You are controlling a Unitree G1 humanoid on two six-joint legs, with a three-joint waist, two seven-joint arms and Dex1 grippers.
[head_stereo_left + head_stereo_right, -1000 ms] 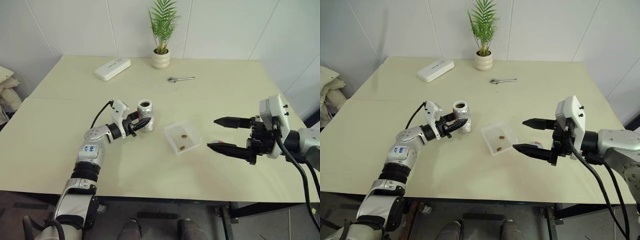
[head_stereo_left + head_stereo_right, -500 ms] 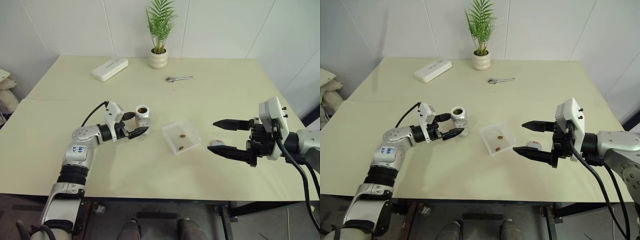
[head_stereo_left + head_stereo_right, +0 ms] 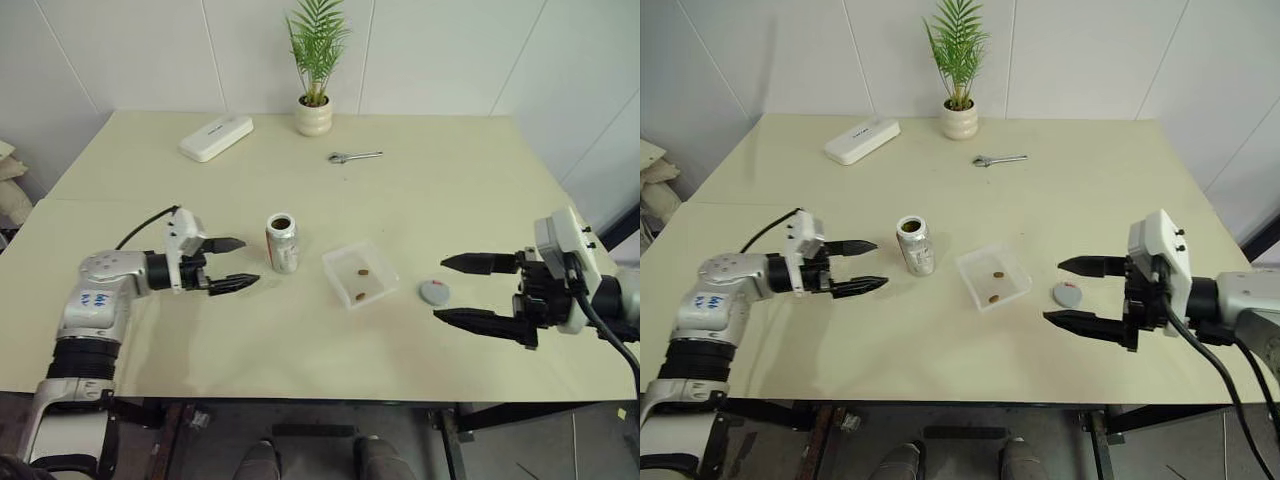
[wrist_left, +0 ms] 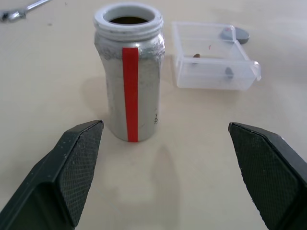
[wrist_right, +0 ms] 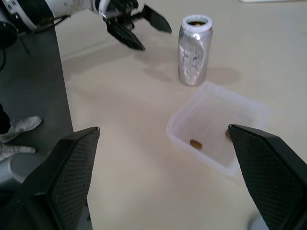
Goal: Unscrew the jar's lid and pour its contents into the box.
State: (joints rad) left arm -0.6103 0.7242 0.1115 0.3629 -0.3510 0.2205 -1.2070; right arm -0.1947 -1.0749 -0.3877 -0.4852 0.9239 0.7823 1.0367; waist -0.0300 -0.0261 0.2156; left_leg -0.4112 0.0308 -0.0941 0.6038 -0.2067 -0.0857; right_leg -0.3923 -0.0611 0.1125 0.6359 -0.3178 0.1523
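Note:
The jar (image 3: pixel 283 243) stands upright on the table with its mouth uncovered, its red stripe facing the left wrist view (image 4: pixel 129 76). My left gripper (image 3: pixel 250 261) hangs open just left of it, not touching. To the jar's right sits the clear box (image 3: pixel 336 283) with two brown pellets of the contents (image 3: pixel 364 270) inside. The grey lid (image 3: pixel 433 292) lies flat on the table right of the box. My right gripper (image 3: pixel 439 288) is open with nothing in it, its fingertips on either side of the lid in the picture.
At the back of the table are a white oblong case (image 3: pixel 216 137), a potted plant (image 3: pixel 313 118) and a small wrench (image 3: pixel 355 156). The table's front edge runs just below both grippers.
My left gripper opened, let go of the jar and drew back to the left. The jar now stands alone on the table. The right gripper drew back slightly, uncovering the lid.

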